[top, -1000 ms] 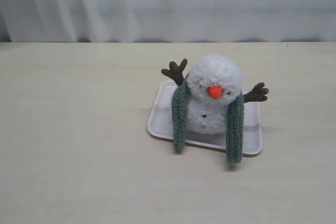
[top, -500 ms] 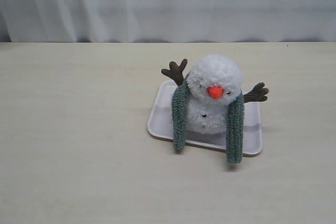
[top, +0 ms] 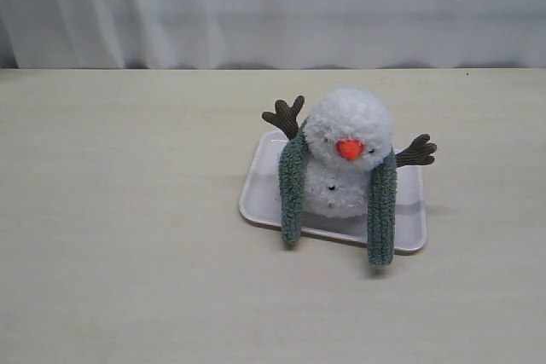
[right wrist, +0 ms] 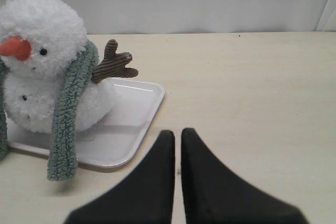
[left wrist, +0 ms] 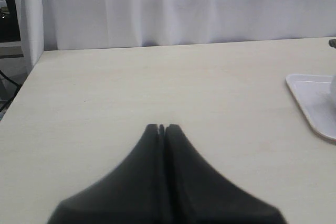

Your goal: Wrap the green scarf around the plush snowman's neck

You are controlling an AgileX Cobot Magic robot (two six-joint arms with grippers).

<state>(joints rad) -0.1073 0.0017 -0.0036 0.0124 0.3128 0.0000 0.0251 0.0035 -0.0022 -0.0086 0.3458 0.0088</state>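
Note:
The fluffy white plush snowman [top: 348,151] sits upright on a white tray [top: 260,193], orange nose facing the camera. The green scarf [top: 381,206] is draped behind its neck, and both ends hang down the front over the tray's near edge onto the table. The right wrist view shows the snowman [right wrist: 42,40] and one scarf end [right wrist: 65,129] off to the side of my right gripper [right wrist: 178,132], which is shut and empty over bare table. My left gripper [left wrist: 161,127] is shut on nothing, well away from the tray's corner [left wrist: 310,98]. Neither arm appears in the exterior view.
Brown twig arms [top: 286,117] stick out on both sides of the snowman. A white curtain [top: 273,6] hangs behind the table's far edge. The left end of the table [left wrist: 31,72] shows in the left wrist view, with a dark gap beyond it.

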